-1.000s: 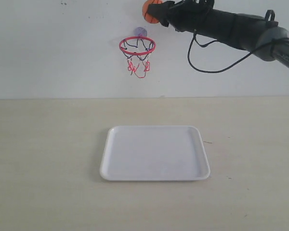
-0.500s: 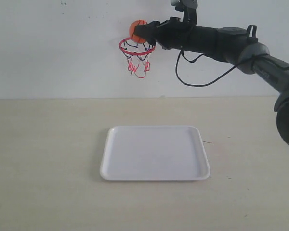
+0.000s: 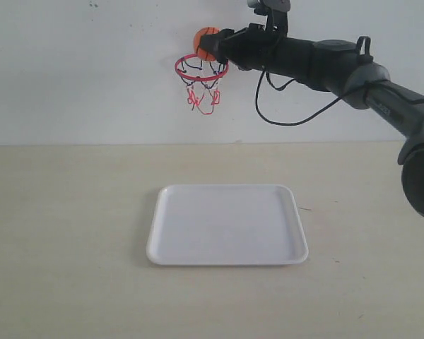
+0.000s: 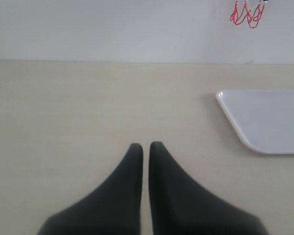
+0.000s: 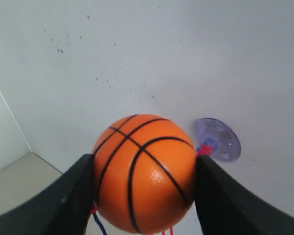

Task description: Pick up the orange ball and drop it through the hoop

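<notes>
Presently my right gripper (image 5: pixel 145 164) pinches the ball (image 3: pixel 205 42) just above the hoop (image 3: pixel 201 68), on the wall (image 3: pixel 92 70) past the table's (image 3: pixel 71 212) far edge; my left gripper (image 4: pixel 145 148) sits pressed together.

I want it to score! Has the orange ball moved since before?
Yes. The orange ball went left and down, and now sits just above the hoop.

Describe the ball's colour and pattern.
The orange ball has thin black seam lines; clearest in right wrist view.
</notes>
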Available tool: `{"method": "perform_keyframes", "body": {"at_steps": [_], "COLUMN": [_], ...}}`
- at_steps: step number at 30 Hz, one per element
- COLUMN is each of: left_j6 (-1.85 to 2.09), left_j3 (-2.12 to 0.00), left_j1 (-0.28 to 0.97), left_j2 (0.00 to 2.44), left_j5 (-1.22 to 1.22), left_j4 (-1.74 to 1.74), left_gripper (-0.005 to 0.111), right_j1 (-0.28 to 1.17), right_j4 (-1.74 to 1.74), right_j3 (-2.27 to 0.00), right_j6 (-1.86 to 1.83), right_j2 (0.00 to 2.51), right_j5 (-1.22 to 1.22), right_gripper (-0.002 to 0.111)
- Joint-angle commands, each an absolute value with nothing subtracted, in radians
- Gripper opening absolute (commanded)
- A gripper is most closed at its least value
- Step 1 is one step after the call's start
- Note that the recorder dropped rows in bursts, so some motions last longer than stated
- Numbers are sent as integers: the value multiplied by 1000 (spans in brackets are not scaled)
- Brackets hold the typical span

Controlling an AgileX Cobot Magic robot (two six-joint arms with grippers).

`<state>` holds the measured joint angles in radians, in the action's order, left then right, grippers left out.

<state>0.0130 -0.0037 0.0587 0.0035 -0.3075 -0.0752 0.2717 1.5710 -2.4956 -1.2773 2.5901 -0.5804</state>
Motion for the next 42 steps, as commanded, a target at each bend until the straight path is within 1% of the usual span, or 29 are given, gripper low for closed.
{"method": "perform_keyframes", "body": {"at_steps": [1, 2, 3, 5, 7, 8, 10, 11, 12, 13, 17, 21, 23, 24, 27, 29, 36, 38, 41, 42], "left_j6": [16, 16, 16, 16, 16, 16, 16, 16, 16, 16, 16, 16, 16, 16, 16, 16, 16, 16, 16, 16], "left_j3": [0, 0, 0, 0, 0, 0, 0, 0, 0, 0, 0, 0, 0, 0, 0, 0, 0, 0, 0, 0], "left_j1": [57, 57, 57, 57, 57, 57, 57, 57, 57, 57, 57, 57, 57, 57, 57, 57, 57, 57, 57, 57], "left_j2": [0, 0, 0, 0, 0, 0, 0, 0, 0, 0, 0, 0, 0, 0, 0, 0, 0, 0, 0, 0], "left_j5": [-305, -305, -305, -305, -305, -305, -305, -305, -305, -305, -305, -305, -305, -305, -305, -305, -305, -305, -305, -305], "left_j4": [-86, -86, -86, -86, -86, -86, -86, -86, -86, -86, -86, -86, -86, -86, -86, -86, -86, -86, -86, -86], "left_gripper": [4, 4, 4, 4, 4, 4, 4, 4, 4, 4, 4, 4, 4, 4, 4, 4, 4, 4, 4, 4], "right_j1": [268, 268, 268, 268, 268, 268, 262, 253, 243, 232, 143, 27, -38, -70, -137, -154, -104, -87, -84, -84], "right_j4": [1565, 1565, 1565, 1565, 1565, 1565, 1565, 1565, 1565, 1564, 1549, 1498, 1481, 1481, 1378, 1300, 1146, 1034, 849, 833], "right_j3": [-2502, -2502, -2502, -2502, -2502, -2502, -2502, -2502, -2502, -2502, -2502, -2502, -2502, -2502, -2502, -2500, -2500, -2500, -2441, -2385], "right_j6": [-1234, -1231, -1228, -1215, -1191, -1175, -1166, -1164, -1162, -1154, -1070, -954, -916, -910, -677, -596, -520, -443, -342, -342], "right_j2": [2580, 2580, 2580, 2580, 2580, 2580, 2575, 2572, 2569, 2564, 2544, 2515, 2506, 2504, 2483, 2459, 2297, 2251, 2154, 2113], "right_j5": [-545, -545, -552, -569, -573, -573, -573, -579, -591, -601, -740, -1018, -1197, -1221, -1221, -1221, -1221, -1221, -1221, -1221], "right_gripper": [77, 82, 85, 84, 77, 68, 44, 27, 5, 1, 0, 0, 0, 0, 0, 0, 0, 0, 0, 0]}}
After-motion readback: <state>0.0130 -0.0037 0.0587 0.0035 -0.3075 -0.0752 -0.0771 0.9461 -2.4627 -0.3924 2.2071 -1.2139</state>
